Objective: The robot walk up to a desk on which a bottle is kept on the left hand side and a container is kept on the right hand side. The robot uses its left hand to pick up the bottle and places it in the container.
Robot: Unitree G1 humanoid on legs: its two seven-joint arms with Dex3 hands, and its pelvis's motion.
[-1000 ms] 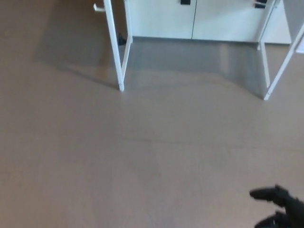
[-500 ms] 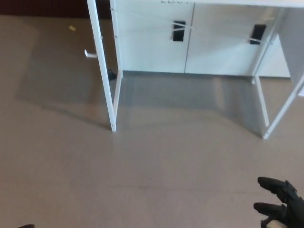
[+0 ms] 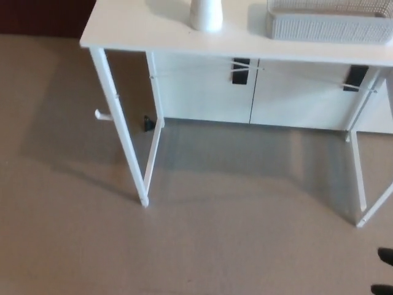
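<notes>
Two task items: both on the desk, both cut off by the top edge of the head view.
Floor (image 3: 73, 246): bare beige, wide stretch between robot and desk.
Desk (image 3: 141, 27): white top, thin white legs; white cabinet (image 3: 202, 89) with dark handles behind it.
Left hand: not in view, state unknown.
Bottle (image 3: 206, 15): white, standing upright on the desk, left of centre; only the lower body shows, neck and cap out of frame.
Bottle handling: looks like smooth plastic, probably light and stiff, likely slippery; fill level can't be told. Tall shape on a smallish base, so a sideways nudge could tip it.
Grasp point: I'd wrap the body around mid-height from the left side, thumb opposite the two fingers; not the neck, since it's unseen.
Container (image 3: 325, 26): white woven-look basket, right of the bottle, clearly apart from it; open top, inside partly visible.
Right hand (image 3: 385, 273): only two dark tips at the bottom-right corner; can't tell whether spread or closed.
Stage: approach, desk not yet within reach by my read; bottle untouched.
</notes>
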